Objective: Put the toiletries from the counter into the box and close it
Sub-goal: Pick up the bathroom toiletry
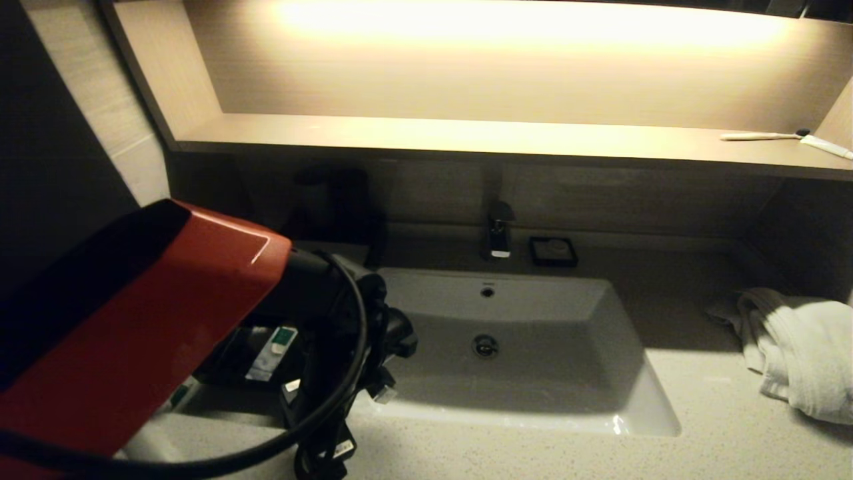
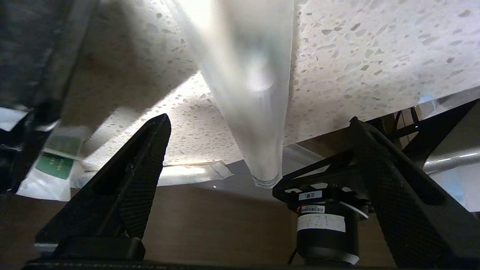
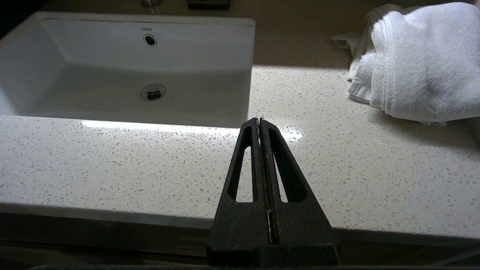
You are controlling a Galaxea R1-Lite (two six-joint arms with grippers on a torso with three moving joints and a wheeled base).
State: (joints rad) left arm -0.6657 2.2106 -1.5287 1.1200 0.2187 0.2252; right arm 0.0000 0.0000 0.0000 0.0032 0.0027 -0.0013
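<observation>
A long clear-wrapped toothbrush lies on the speckled counter, one end jutting over the front edge. My left gripper is open, its fingers standing wide on either side of the wrap and apart from it. A white sachet with a green mark and a flat clear wrapper lie nearby. In the head view my red left arm covers most of the black box; a green-marked sachet shows beside it. My right gripper is shut and empty above the counter's front edge.
The white sink fills the middle of the counter, with a faucet and a black soap dish behind it. A white towel lies at the right. A bare toothbrush rests on the lit shelf.
</observation>
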